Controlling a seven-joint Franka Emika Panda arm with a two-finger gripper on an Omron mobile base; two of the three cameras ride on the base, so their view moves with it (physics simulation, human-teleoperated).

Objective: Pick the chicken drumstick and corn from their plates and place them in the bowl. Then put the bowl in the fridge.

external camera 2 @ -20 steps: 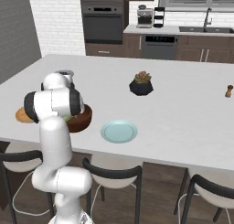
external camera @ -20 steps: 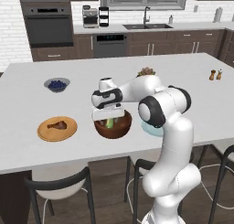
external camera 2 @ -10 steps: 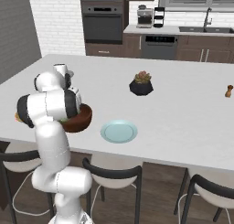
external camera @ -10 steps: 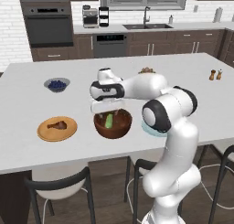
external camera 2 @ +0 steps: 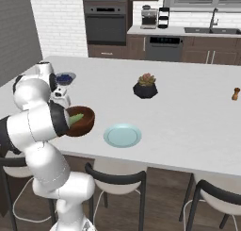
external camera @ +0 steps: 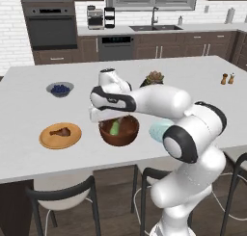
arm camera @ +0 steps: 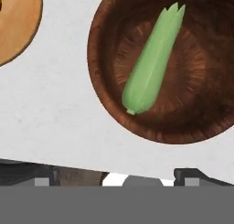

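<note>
- The gripper (arm camera: 117, 175) is held above the bowl (arm camera: 109, 113), jaws spread wide, nothing gripped.
- The corn (arm camera: 151, 67) is lying inside the bowl.
- The chicken drumstick (external camera: 60, 131) is resting on the tan wooden plate (external camera: 48, 139), left of the bowl on the tabletop (external camera: 29, 110).
- The pale blue-green plate (external camera 2: 122, 136) is bare.

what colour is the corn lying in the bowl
Pale green, husk-like, with no yellow showing. The corn lies in the dark reddish-brown wooden bowl, clearest in the hand view.
</note>
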